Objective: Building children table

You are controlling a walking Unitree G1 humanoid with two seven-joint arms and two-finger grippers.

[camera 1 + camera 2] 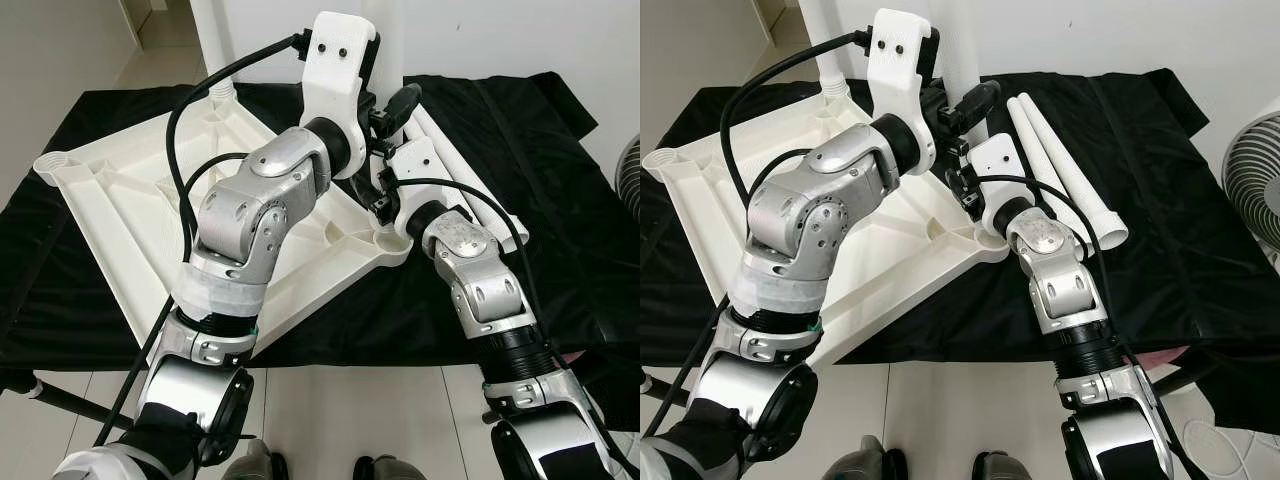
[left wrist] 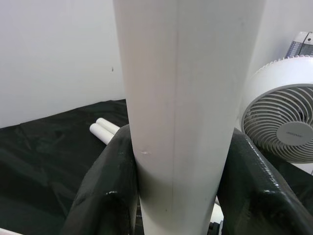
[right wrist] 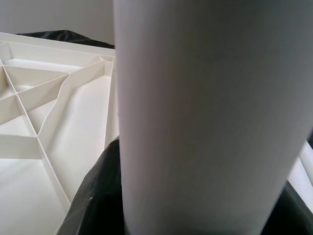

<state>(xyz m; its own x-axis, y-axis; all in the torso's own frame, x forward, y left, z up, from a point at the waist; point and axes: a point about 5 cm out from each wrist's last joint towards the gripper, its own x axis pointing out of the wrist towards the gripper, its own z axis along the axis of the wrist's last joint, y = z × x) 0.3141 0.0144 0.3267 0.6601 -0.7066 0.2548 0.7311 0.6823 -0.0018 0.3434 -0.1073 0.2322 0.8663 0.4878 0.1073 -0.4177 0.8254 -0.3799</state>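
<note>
The white table top (image 1: 120, 200) lies upside down on a black cloth, ribs facing up. One white leg (image 1: 825, 40) stands upright in its far corner socket. A second white leg (image 1: 962, 50) stands upright near the right corner, and both grippers hold it. My left gripper (image 1: 975, 100) is shut on it higher up, its black fingers (image 2: 107, 186) pressing either side of the tube (image 2: 176, 98). My right gripper (image 1: 965, 180) is shut on the same leg (image 3: 195, 122) lower down, just above the table top's corner socket (image 1: 385, 240).
Two loose white legs (image 1: 1060, 160) lie side by side on the black cloth (image 1: 1160, 230) to the right of the table top. A white fan (image 1: 1250, 190) stands at the right edge. The cloth's front edge ends at pale floor tiles.
</note>
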